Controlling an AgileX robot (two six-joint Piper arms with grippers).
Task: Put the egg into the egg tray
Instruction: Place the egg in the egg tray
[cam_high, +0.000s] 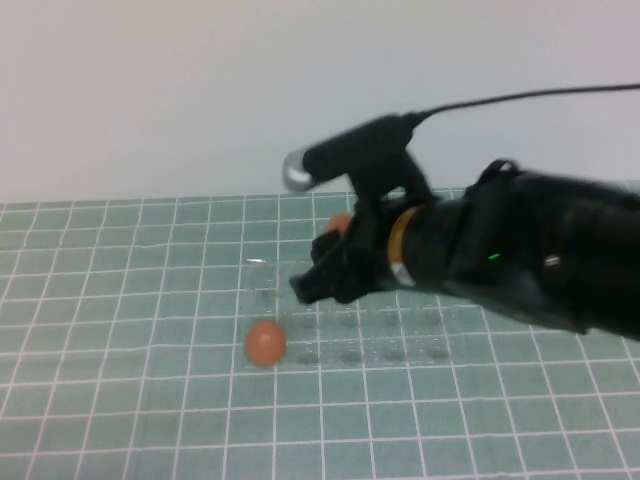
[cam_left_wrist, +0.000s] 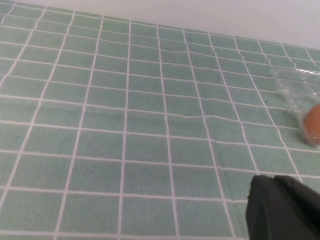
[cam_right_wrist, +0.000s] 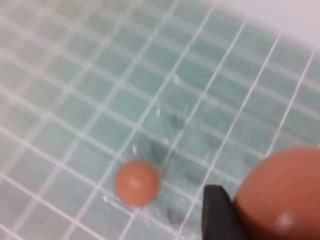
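Now, right gripper (cam_high: 318, 262) above the egg tray (cam_high: 400, 330), jaws pinching the egg (cam_right_wrist: 282, 195). Second egg (cam_high: 265, 343) at tray's left corner. Left gripper (cam_left_wrist: 285, 210): jaws closed.

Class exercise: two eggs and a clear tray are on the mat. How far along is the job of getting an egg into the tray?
Done: one egg sits in the egg tray's near-left corner cup. In hand: the right claw, above the tray, grips a second egg. Left: lowering it into a free cup and letting go. The left claw is parked aside.
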